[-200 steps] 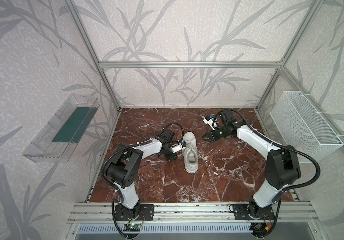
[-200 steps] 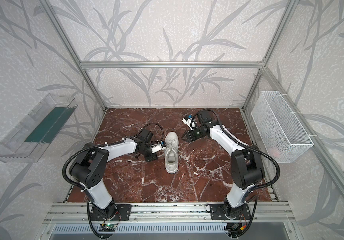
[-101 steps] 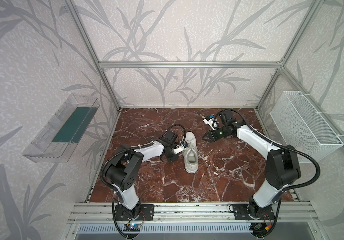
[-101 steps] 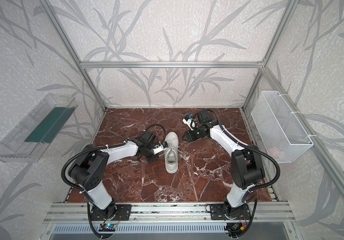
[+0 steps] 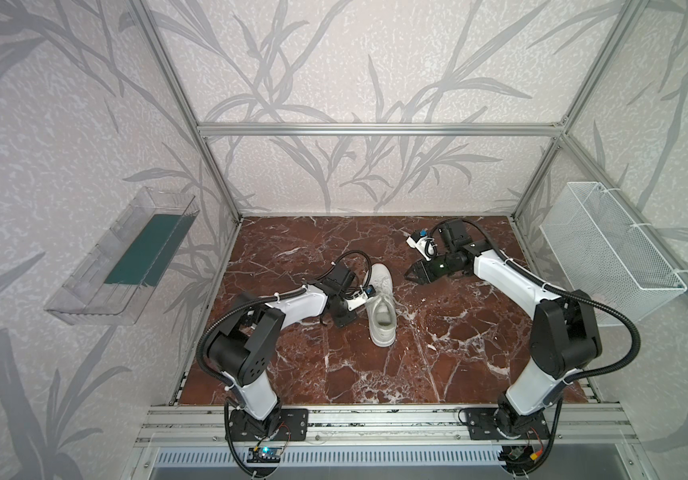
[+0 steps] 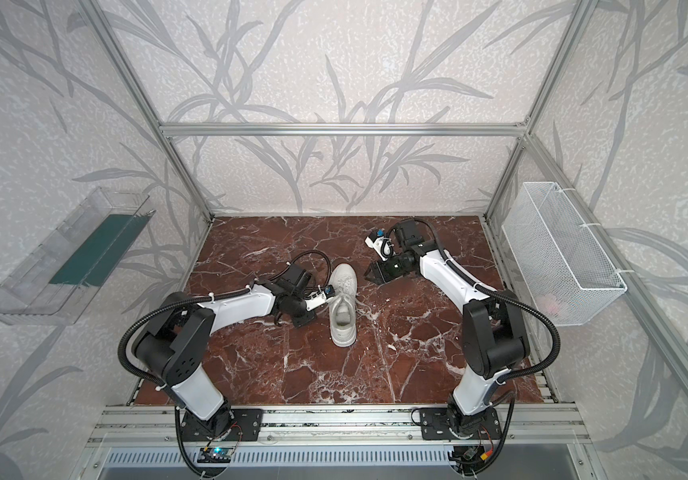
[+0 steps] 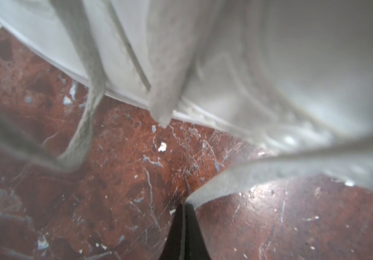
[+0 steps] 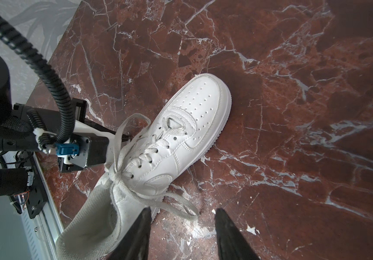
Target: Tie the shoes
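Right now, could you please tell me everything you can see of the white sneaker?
The sneaker is an all-white low-top, leather-like, with a thick sole, perforated toe and pale grey lining. It stands upright on the marble table, toe towards the back wall. Its flat laces trail loose on both sides. The left claw is shut on one lace; the right claw hangs open, clear of it.

Red-brown marble tabletop (image 5: 292, 365), white sneaker (image 5: 382, 309) standing on it (near the middle)
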Action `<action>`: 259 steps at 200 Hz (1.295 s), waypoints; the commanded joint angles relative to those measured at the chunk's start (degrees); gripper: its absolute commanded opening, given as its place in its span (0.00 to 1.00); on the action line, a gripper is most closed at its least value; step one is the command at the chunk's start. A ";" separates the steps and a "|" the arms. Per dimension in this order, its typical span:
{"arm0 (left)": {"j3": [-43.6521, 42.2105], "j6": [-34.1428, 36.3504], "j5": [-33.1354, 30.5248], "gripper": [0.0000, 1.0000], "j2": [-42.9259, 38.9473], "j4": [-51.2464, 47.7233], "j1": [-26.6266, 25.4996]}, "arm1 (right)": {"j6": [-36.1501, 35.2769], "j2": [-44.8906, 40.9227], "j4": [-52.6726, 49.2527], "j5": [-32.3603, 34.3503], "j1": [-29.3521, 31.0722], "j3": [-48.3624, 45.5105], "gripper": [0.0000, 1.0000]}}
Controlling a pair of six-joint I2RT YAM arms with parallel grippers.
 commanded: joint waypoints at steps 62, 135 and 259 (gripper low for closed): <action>-2.68 -4.41 1.68 0.00 -8.15 -0.07 -0.06 | -3.22 3.95 -3.32 -3.02 5.51 6.00 0.47; -3.69 -14.94 1.54 0.00 -13.41 -1.35 -0.22 | -4.13 11.84 -11.09 -1.84 8.75 16.78 0.47; -15.35 -35.02 0.25 0.00 -23.37 10.66 -4.16 | -11.63 22.87 -23.14 2.68 13.21 31.64 0.47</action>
